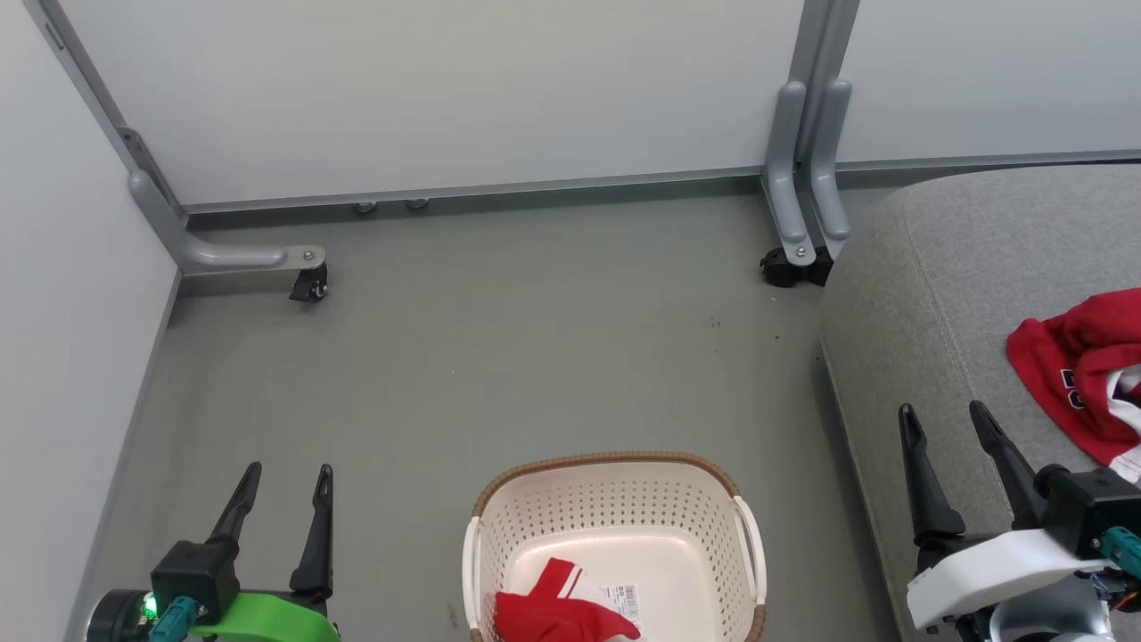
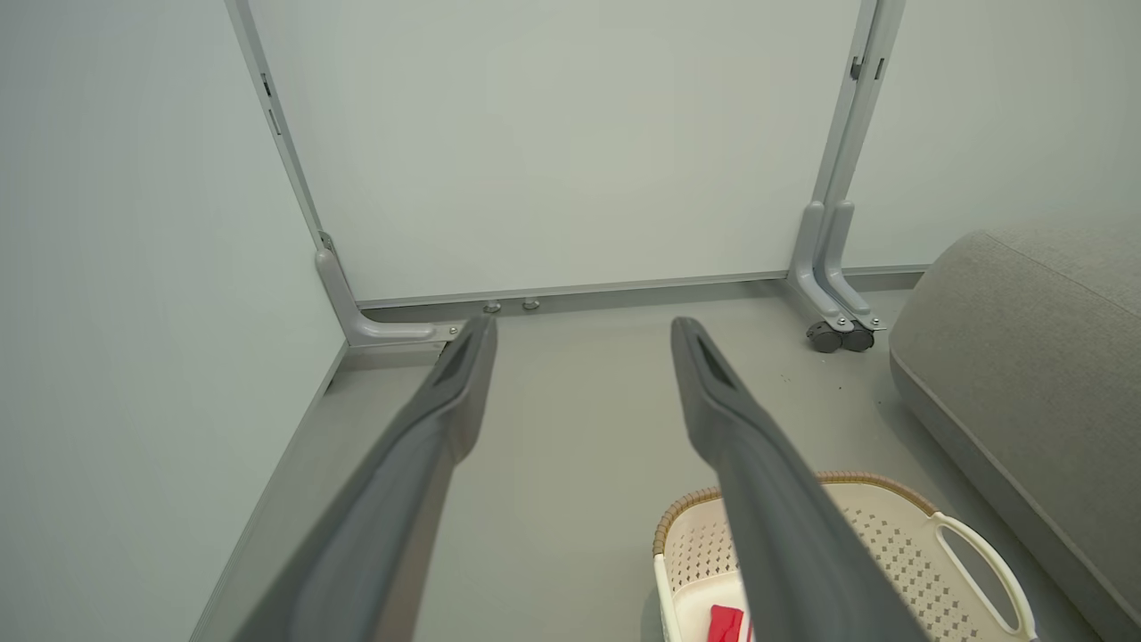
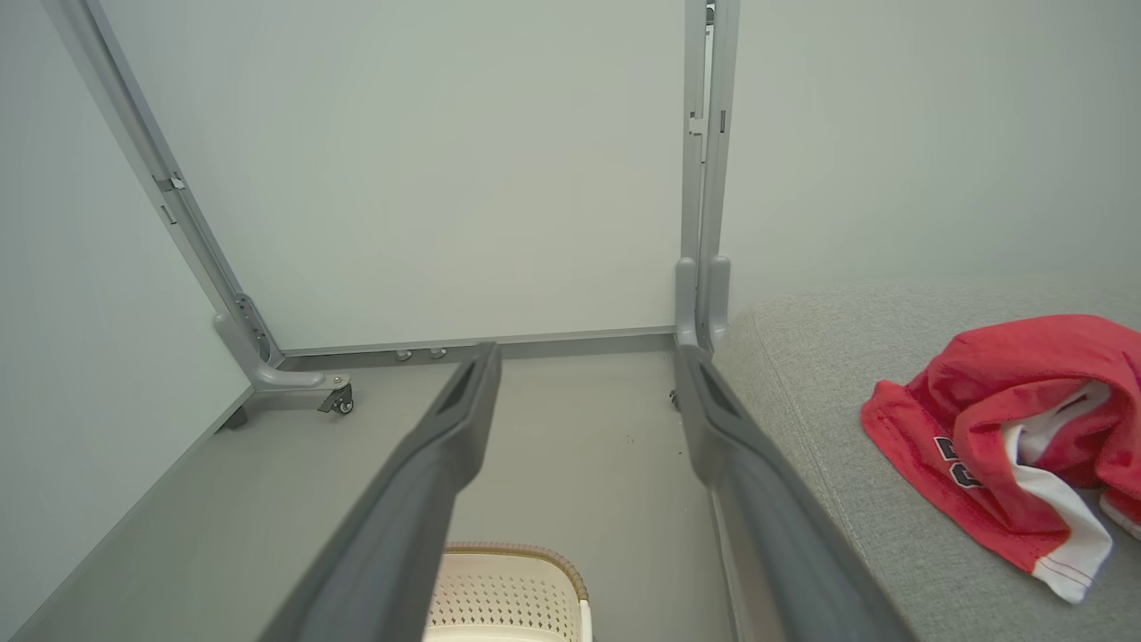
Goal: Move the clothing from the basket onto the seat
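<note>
Left gripper (image 1: 291,467) and right gripper (image 1: 942,407), fingers spread, hold nothing — red garment (image 1: 557,615) in basket (image 1: 615,457) between them, second garment (image 1: 1070,357) on grey seat (image 1: 936,267); grey floor (image 1: 535,339).

Left gripper (image 1: 290,467): fingers spread apart, empty, on the left of the basket (image 1: 615,458) | Right gripper (image 1: 942,407): fingers spread apart, empty, on the basket's right

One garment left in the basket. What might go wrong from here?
The remaining red garment lies at the basket's near wall, cut off by the head view's bottom edge, so a grasp is poorly seen.
A grasp may snag the perforated wall and drag the basket.
The right gripper could sweep the lettered garment off the seat.
</note>
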Motion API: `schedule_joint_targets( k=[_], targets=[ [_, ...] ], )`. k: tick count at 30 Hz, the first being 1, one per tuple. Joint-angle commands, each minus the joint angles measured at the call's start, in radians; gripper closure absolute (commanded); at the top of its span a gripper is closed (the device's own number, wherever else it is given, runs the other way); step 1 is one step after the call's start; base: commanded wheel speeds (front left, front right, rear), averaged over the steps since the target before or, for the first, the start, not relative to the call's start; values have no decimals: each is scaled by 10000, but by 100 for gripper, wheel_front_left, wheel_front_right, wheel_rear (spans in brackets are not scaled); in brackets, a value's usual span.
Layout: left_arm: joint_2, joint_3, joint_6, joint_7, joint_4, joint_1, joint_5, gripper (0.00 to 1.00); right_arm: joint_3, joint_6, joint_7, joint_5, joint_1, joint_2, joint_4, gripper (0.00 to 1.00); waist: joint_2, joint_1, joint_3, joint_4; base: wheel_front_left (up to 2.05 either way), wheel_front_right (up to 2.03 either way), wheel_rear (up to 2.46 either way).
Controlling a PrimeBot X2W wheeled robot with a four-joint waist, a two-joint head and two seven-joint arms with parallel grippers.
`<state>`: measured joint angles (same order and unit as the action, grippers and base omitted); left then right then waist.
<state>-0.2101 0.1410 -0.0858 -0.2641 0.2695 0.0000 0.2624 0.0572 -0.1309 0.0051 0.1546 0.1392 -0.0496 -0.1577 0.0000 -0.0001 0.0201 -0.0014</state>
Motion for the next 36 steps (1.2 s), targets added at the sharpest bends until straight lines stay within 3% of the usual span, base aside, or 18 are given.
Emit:
schedule_joint_targets(
  k=[1,12,20,30,36],
  targets=[
    [12,-35,-51,-2,46,-58,-27,0,22,3,11,-30,120,-16,-60,0,0,1,-11,26,0,0,0],
    [105,-114,-201,-2,33,-279,-285,0,20,3,56,-47,60,-16,-129,0,0,1,-113,78,0,0,0],
    [309,543,-303,-2,292,-1174,-754,0,47,1,81,-107,-360,-17,-388,0,0,1,-862,132,0,0,0],
    [746,2666,-449,466,2167,-3380,-1205,0,-189,3,-157,-186,-1490,-16,-636,0,0,1,-2761,-212,0,0,0],
    [844,4504,-456,832,3489,-4861,-960,0,-310,3,-471,-166,-2419,-14,-556,0,0,1,-4199,-554,0,0,0]
  ],
)
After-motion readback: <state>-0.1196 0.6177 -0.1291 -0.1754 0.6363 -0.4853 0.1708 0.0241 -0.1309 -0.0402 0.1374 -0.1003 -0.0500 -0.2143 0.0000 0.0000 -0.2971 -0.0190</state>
